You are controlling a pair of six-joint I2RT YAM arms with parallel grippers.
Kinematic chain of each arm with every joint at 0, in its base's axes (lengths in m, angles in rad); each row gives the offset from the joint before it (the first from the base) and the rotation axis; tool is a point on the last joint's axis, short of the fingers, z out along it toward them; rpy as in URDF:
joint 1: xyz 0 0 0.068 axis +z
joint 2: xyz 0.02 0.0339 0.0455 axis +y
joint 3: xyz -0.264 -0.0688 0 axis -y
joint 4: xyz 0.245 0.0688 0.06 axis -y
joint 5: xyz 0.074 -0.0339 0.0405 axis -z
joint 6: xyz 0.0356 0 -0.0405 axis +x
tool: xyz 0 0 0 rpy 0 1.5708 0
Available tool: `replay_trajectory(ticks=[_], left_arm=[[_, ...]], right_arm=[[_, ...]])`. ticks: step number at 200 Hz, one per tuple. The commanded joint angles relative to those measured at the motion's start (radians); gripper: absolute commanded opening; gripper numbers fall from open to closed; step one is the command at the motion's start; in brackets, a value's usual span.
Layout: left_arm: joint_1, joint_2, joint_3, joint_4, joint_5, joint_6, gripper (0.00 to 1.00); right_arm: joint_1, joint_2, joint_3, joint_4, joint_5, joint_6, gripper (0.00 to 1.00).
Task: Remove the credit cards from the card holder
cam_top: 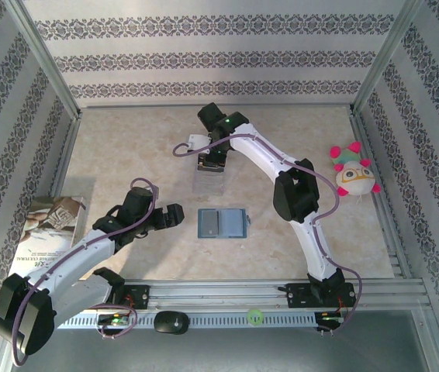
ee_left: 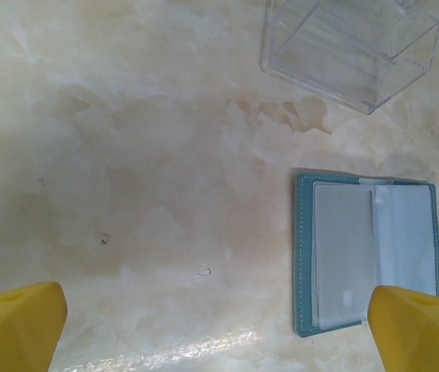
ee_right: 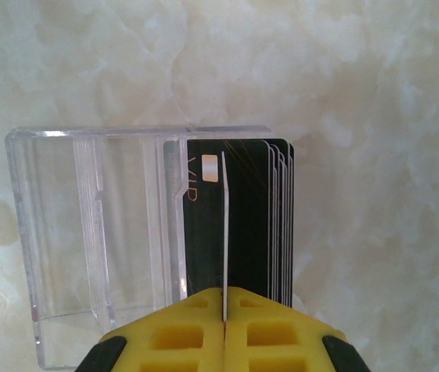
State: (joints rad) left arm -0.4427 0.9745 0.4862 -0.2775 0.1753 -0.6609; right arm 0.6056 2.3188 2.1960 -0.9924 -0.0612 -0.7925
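Nearest the bases, the left pincer (cam_top: 174, 215) is spread wide and holds nothing. It hovers over the glossy marble-patterned table (ee_left: 126, 155), just beside the teal-blue, wallet-like card holder (ee_left: 367, 256). The card holder lies opened flat near the table's middle, grey-blue inside up; I cannot tell whether its pale sleeves have a card inside. It looks light and limp and is likely to skid on the slick surface. The safest hold seems to be pressing down on its stitched teal border while drawing from a sleeve's open edge. Farther off, the right pincer (ee_right: 223, 318) is pressed together on a thin pale card (ee_right: 223, 232), seen edge-on. It is at the clear plastic stand (ee_right: 64, 232), where black glossy cards (ee_right: 243, 225) stand upright. Such cards look stiff and slippery, best pinched across an exposed edge.
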Motion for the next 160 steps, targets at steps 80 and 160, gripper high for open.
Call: replay_trajectory(ticks=[80,160], left_arm=[[0.018,-0.013,-0.014,0.049,0.027,0.013,1.00],[0.022,-0.145,-0.096,0.133,-0.045,-0.051,1.00]], right_arm=[[0.005,-0.081,-0.048,0.180,-0.008,0.109,0.33],[0.068,-0.377,-0.445,0.525,0.126,0.831,0.39]])
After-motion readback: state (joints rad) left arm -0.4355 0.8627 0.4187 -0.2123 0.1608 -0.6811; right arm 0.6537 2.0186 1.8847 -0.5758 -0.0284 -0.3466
